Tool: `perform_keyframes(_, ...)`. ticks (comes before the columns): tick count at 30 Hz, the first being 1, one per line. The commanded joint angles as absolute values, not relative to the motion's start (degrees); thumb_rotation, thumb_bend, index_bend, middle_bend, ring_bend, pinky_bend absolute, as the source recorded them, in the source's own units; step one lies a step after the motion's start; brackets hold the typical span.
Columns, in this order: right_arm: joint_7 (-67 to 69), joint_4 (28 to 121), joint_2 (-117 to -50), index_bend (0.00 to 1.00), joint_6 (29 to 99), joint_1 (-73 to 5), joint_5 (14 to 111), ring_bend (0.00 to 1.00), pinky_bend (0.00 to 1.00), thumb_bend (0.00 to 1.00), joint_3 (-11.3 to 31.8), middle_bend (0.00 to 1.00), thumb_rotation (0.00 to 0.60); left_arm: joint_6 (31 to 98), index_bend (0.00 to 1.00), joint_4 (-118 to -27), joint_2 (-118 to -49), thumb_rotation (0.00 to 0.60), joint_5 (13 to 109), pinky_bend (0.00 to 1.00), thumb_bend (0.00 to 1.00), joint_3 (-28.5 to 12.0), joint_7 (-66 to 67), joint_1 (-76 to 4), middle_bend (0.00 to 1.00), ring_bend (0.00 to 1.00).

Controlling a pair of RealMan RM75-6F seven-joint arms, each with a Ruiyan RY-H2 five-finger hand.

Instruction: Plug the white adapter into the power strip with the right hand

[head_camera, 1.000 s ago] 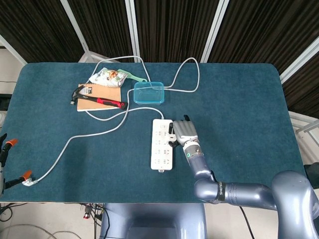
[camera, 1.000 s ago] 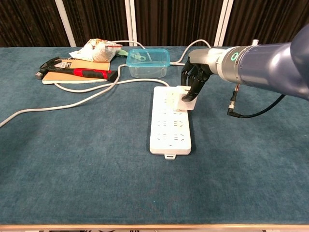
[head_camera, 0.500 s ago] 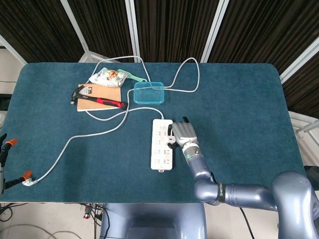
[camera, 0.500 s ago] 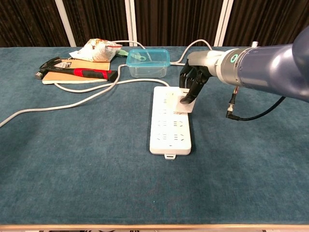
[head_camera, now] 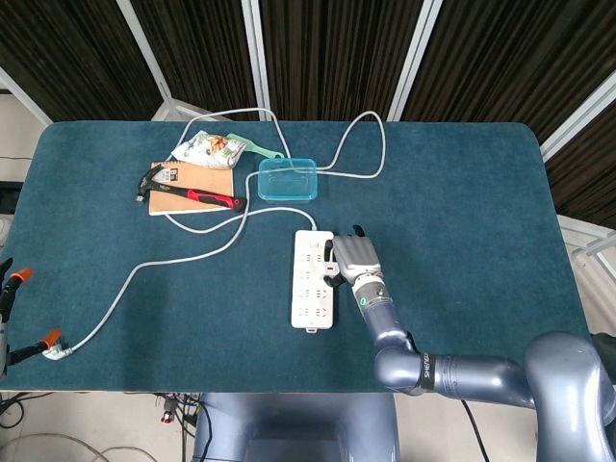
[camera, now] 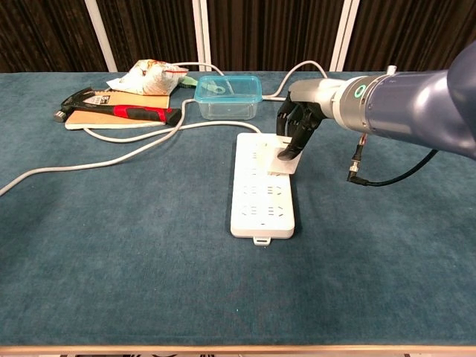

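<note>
Under right robot hand, adapter half-hidden

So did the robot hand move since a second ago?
Yes, a little. The right robot hand moved slightly down in the chest view, still holding the white adapter.

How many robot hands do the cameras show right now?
2. The right hand is at the right edge of the power strip, holding the white adapter against it. The left hand shows at the left edge of the head view.
</note>
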State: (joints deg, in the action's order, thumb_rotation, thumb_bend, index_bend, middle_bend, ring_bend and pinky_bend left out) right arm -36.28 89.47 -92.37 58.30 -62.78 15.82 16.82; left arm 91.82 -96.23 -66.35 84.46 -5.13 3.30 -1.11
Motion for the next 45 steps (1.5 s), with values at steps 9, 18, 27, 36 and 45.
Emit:
perform_keyframes(9,-36.8,89.5,-92.7,0.65,58.0,-63.0,15.9,0.31,0.04,0.51,16.6,0.55,0.600,92.0,0.17,-96.3,-66.3,0.600,84.6,0.00,0.07,-5.1,3.2,-1.0,0.00,0.00)
perform_keyframes(18,-38.1,88.7,-94.0,0.66,59.1,-63.9,16.7,0.32,0.04,0.52,16.6,0.56,0.600,91.9,0.17,-96.3,-66.2,0.600,84.5,0.00,0.07,-5.1,2.9,-1.0,0.00,0.00)
perform_keyframes(27,-40.0,86.9,-95.6,0.67,59.6,-65.0,15.3,0.33,0.04,0.52,17.0,0.56,0.600,91.9,0.17,-96.2,-65.9,0.600,84.2,0.00,0.06,-5.3,2.2,-1.0,0.00,0.00)
perform_keyframes(36,-40.1,86.3,-95.2,0.67,59.2,-64.4,14.8,0.33,0.04,0.52,17.3,0.56,0.600,91.7,0.17,-96.2,-65.9,0.600,84.0,0.00,0.07,-5.4,2.1,-1.1,0.00,0.00)
perform_keyframes(45,-39.6,86.7,-95.0,0.68,58.1,-63.9,15.4,0.33,0.04,0.52,17.0,0.56,0.600,92.1,0.17,-96.3,-66.1,0.600,84.4,0.00,0.07,-5.2,2.6,-1.0,0.00,0.00)
